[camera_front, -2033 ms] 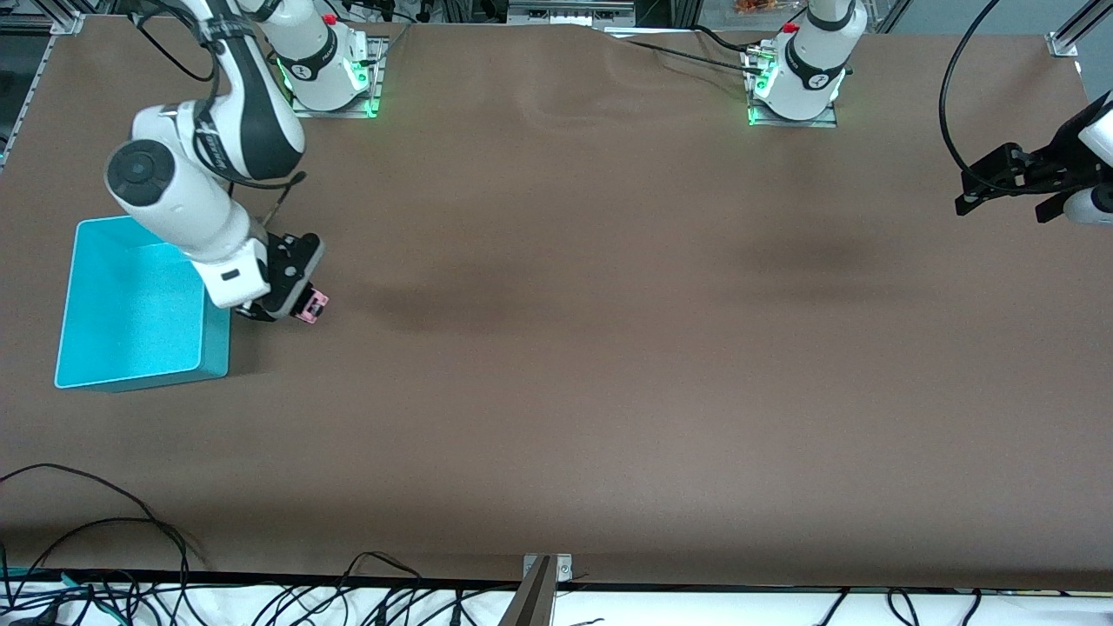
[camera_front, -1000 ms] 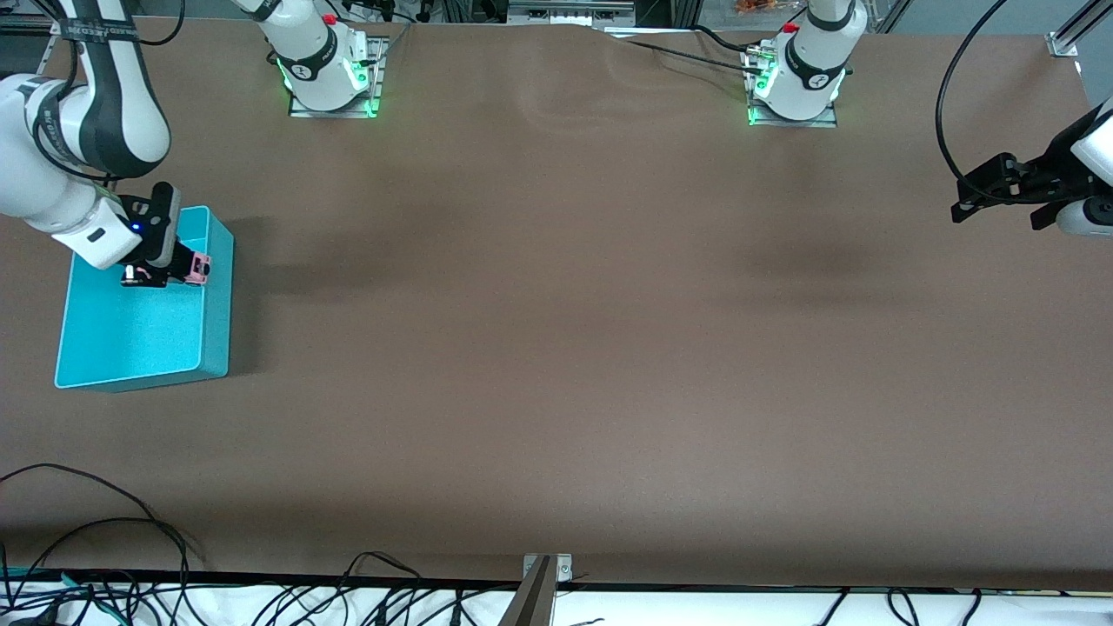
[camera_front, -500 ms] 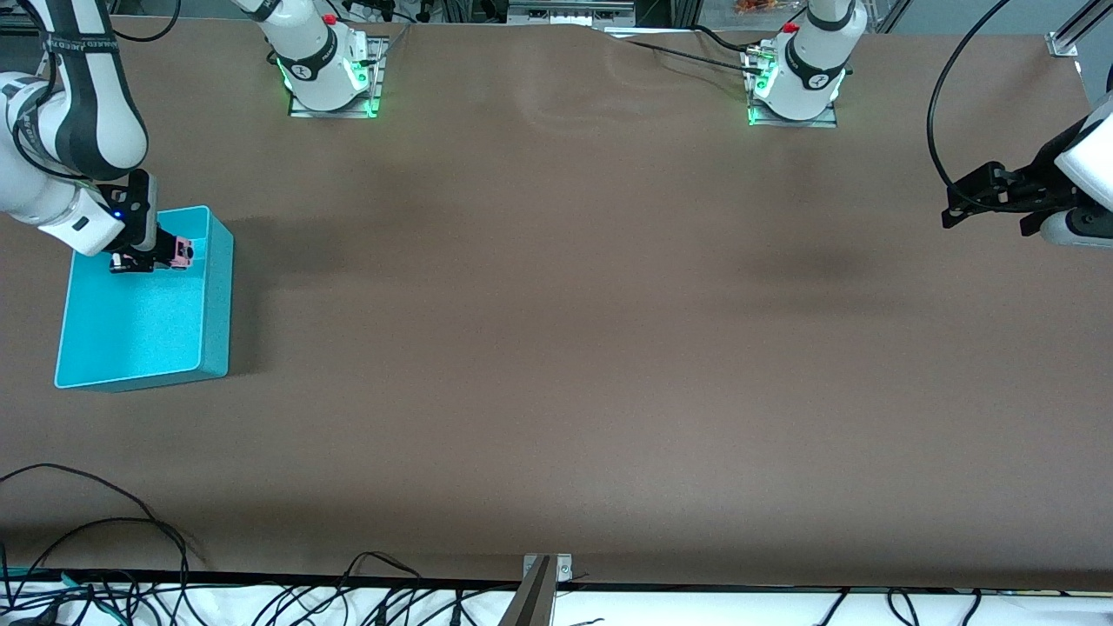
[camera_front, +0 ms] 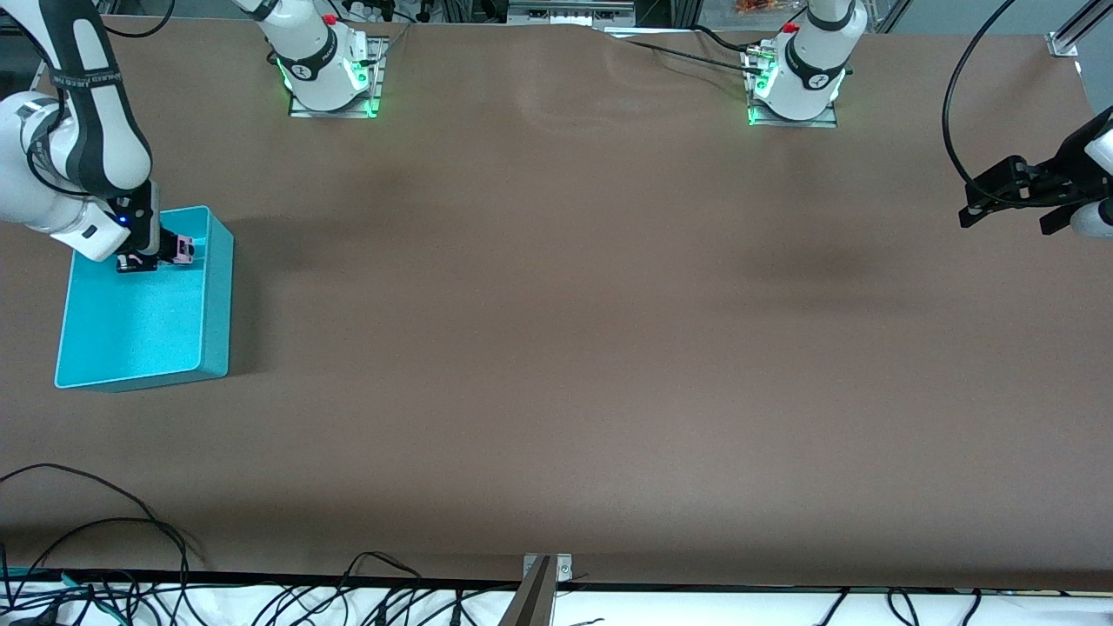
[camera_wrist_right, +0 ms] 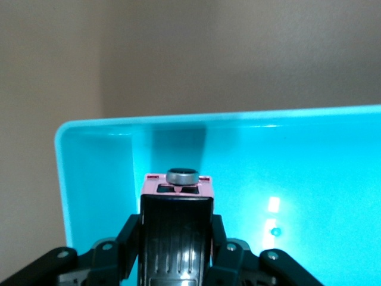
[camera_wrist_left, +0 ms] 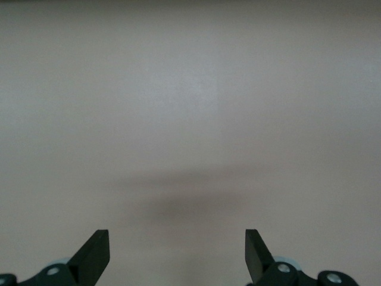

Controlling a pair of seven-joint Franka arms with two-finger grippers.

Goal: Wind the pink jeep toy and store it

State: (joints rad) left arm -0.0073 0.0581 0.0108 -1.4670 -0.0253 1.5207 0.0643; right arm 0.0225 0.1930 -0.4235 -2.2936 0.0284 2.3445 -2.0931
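The brown surface [camera_front: 556,348] fills the front view, with both arm bases along its farthest edge. At the right arm's end sits the turquoise bin [camera_front: 219,296], an open rectangular box whose floor is bare in that view apart from what hangs over it. The right gripper [camera_front: 178,252] is over the bin's corner farthest from the front camera, just inside the wall that faces the middle of the surface. Its fingers are clamped on the pink jeep toy [camera_front: 183,250], which shows there only as a small pink speck beside the black fingers.

The right wrist view gives what the front view cannot: the jeep [camera_wrist_right: 177,189] is held up off the turquoise floor, gripped along its sides, its black roof toward the camera, a pink end pointing at the bin's wall and a round grey spare wheel [camera_wrist_right: 182,176] mounted on that end. The bin's rounded inner corner [camera_wrist_right: 65,134] lies close beside it.

The left gripper [camera_front: 1009,196] waits in the air over the left arm's end of the surface. The left wrist view shows its black fingers [camera_wrist_left: 95,253] spread wide with nothing between them, and only bare brown surface under them.
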